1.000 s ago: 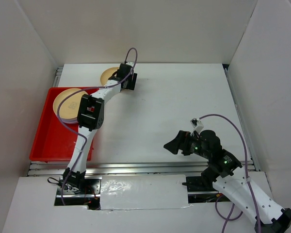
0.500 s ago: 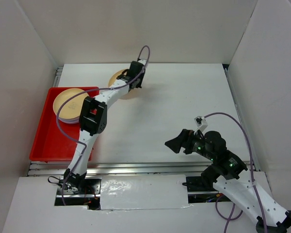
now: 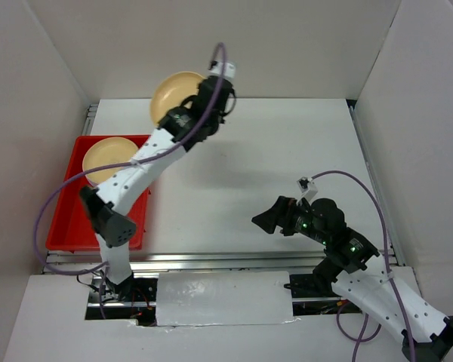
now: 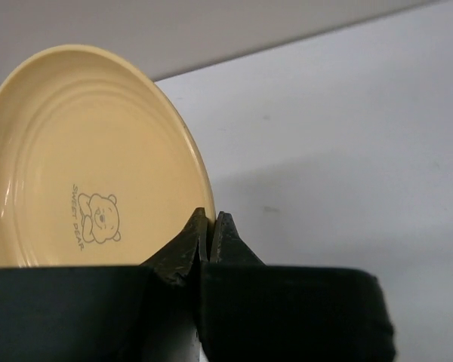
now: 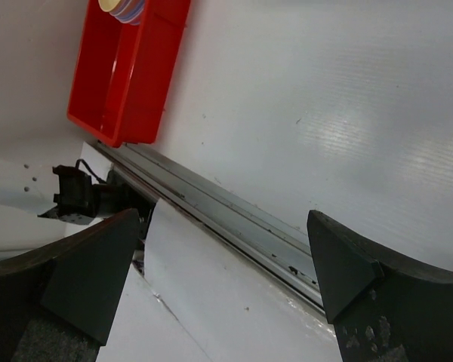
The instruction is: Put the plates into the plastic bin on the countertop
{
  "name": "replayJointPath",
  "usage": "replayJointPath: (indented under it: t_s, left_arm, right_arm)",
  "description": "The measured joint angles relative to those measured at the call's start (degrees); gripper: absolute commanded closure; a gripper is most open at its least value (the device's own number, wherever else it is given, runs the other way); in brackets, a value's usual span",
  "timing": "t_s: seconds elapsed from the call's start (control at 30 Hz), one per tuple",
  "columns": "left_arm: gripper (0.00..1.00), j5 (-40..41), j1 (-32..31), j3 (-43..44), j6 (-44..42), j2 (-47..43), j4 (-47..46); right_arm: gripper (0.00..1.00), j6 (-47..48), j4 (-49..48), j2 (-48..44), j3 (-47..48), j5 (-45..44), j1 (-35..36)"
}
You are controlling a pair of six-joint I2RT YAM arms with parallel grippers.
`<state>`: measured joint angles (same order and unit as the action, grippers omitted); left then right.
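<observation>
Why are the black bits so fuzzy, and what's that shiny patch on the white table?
Left wrist view: the left gripper sits right by the camera, so it blurs; the yellow plate it pinches looks sharp. Right wrist view: light glares off the countertop, and the open right gripper blurs too.

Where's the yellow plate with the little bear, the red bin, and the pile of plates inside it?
Round orange-yellow plastic plate with the bear [image 4: 83, 151]: left wrist view, middle of its dish.
Shallow red plastic bin [image 3: 74, 215]: top view, bare floor.
Stack of plates in the bin [image 3: 104, 154]: top view, top plate's middle.
</observation>
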<state>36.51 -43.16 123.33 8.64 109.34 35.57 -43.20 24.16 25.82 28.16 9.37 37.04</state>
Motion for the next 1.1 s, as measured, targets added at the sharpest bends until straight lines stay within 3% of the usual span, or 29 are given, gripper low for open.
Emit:
replayJointPath:
  t_s: [0.2,0.3,0.47,0.6,0.9,1.0,1.03,1.1]
  left_arm:
    - [1.00,0.2,16.0,-14.6,6.5,-10.7,2.5]
    - [1.00,-1.8,23.3,-20.6,8.6,-10.3,3.3]
    - [1.00,-3.6,31.8,-21.2,12.8,-4.5,5.6]
    - [1.00,-2.9,35.2,-21.0,12.8,-1.8,5.7]
    - [1.00,-2.8,35.9,-20.6,13.4,0.4,6.3]
    - [0.82,-2.6,35.7,-20.6,14.2,0.4,6.4]
    - [0.53,-2.4,35.6,-20.6,14.3,0.4,6.4]
    - [0.05,-1.5,35.6,-20.6,14.5,0.4,6.8]
  right_arm:
    - [0.00,-0.7,-0.9,3.0,0.1,-2.4,1.6]
    - [0.00,-0.9,-0.9,2.7,0.1,-3.4,2.2]
    - [0.00,-2.2,-1.2,1.7,0.0,-3.6,3.0]
    - [0.00,-3.2,-1.6,0.8,-1.0,-3.6,4.4]
    - [0.00,-3.5,-1.6,1.1,-1.1,-4.7,5.2]
    - [0.00,-3.5,-1.6,1.9,-1.1,-4.7,5.4]
    - [0.00,-3.5,-1.6,2.1,-1.1,-4.7,5.5]
    - [0.00,-3.5,-1.6,2.1,-1.1,-4.7,5.8]
